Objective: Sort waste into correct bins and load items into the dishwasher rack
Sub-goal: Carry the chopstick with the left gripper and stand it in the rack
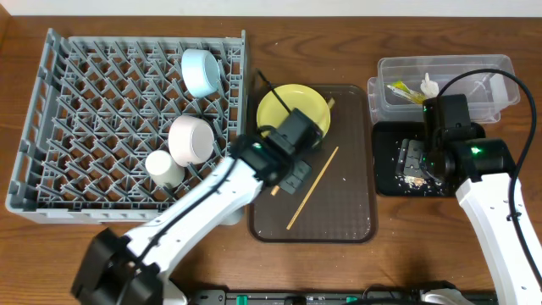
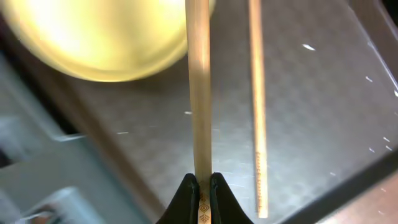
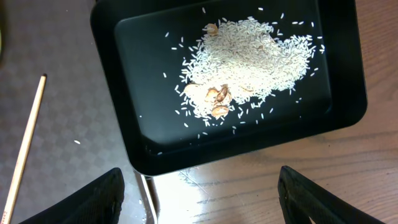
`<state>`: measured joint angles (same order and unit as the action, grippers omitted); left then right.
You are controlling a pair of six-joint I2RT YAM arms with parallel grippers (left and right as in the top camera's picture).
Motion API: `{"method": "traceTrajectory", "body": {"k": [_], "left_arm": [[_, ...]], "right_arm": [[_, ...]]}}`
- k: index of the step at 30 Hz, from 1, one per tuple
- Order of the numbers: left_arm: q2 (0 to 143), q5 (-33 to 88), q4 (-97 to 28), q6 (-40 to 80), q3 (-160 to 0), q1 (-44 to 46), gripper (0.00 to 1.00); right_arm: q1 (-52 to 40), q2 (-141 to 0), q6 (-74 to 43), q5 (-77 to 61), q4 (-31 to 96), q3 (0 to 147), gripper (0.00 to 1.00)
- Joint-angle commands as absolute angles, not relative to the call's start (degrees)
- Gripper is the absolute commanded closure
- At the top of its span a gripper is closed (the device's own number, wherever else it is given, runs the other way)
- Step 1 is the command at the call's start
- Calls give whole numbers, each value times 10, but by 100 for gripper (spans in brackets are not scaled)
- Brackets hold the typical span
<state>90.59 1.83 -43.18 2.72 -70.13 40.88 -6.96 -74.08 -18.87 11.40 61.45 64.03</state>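
My left gripper (image 1: 288, 174) (image 2: 200, 186) is shut on one wooden chopstick (image 2: 199, 93) and holds it over the brown tray, beside the round yellow plate (image 1: 292, 110) (image 2: 106, 37). The second chopstick (image 1: 312, 188) (image 2: 256, 106) lies flat on that tray, just to the right. My right gripper (image 1: 419, 157) (image 3: 202, 199) is open and empty above the near edge of the black tray (image 1: 385, 182) (image 3: 112, 93), which holds rice crumbs (image 3: 249, 56). The clear tub (image 1: 500, 68) holds the green-and-yellow wrapper (image 1: 398, 89) and white scraps (image 1: 430, 85). The grey rack (image 1: 85, 127) holds the light-blue bowl (image 1: 201, 70), white bowl (image 1: 190, 138) and white cup (image 1: 163, 168).
The brown serving tray (image 1: 347, 212) (image 2: 311, 124) (image 3: 62, 74) lies between the rack and the black tray, with a few stray crumbs on it. Bare wooden table (image 3: 261, 180) shows in front of the black tray.
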Motion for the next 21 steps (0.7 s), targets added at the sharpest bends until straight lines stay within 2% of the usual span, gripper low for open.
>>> {"method": "traceTrajectory", "body": {"k": [1,10,21], "left_arm": [[885,-24,-435,22,-707,363,94],[881,-22,-434,37,-707,244,93],[933,-22,-420,37,-694,200,94]], "right_arm": [[-63,-738,-195,122,614,651,23],[-63,-738,-195,122,613,651,23],[-63,-738,-195,122,613,651,23]]}}
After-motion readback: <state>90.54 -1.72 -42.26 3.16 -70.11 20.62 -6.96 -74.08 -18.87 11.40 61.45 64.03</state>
